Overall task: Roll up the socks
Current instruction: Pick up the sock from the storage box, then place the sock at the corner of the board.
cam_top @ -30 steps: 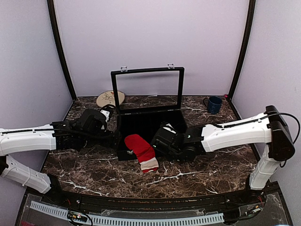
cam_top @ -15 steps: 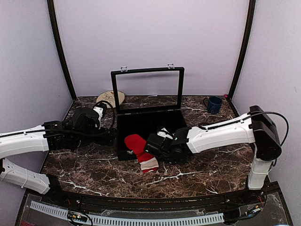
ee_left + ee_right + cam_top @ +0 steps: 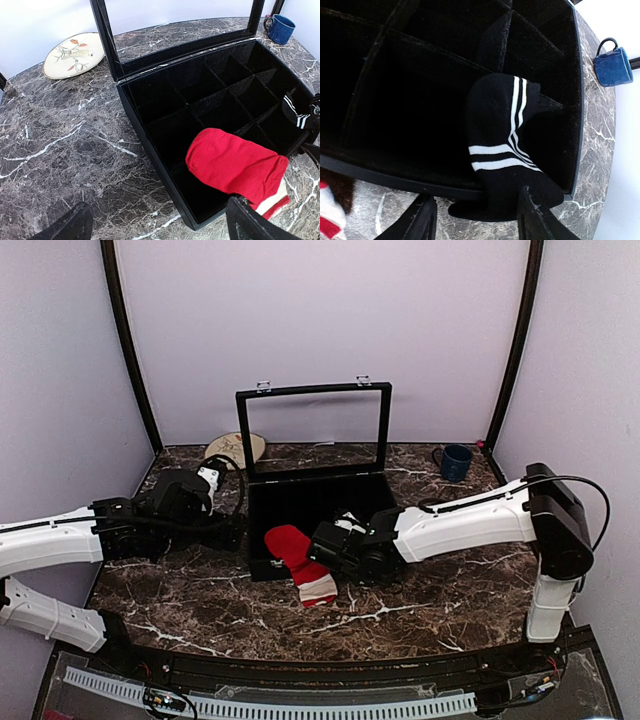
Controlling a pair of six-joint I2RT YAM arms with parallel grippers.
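A red sock (image 3: pixel 298 552) lies draped over the front wall of the open black case (image 3: pixel 262 530), its cream-banded cuff (image 3: pixel 318 590) on the table. In the left wrist view the sock (image 3: pixel 232 167) hangs over the case's near wall (image 3: pixel 145 145). My left gripper (image 3: pixel 235 533) is open and empty, left of the case, its jaws (image 3: pixel 160 227) wide apart over the marble. My right gripper (image 3: pixel 335 545) is open just right of the red sock; its jaws (image 3: pixel 477 220) straddle a black sock with white stripes (image 3: pixel 505 150) that hangs over the case's front right corner.
The case's lid (image 3: pixel 313 430) stands upright at the back. The case is split into several compartments (image 3: pixel 215 100). A patterned plate (image 3: pixel 235 449) lies at the back left and a blue mug (image 3: pixel 456 462) at the back right. The marble table (image 3: pixel 420 610) has pale walls round it.
The left arm has drawn back to the left, away from the case. The right gripper has moved left towards the red sock, and has barely moved in the last half second.
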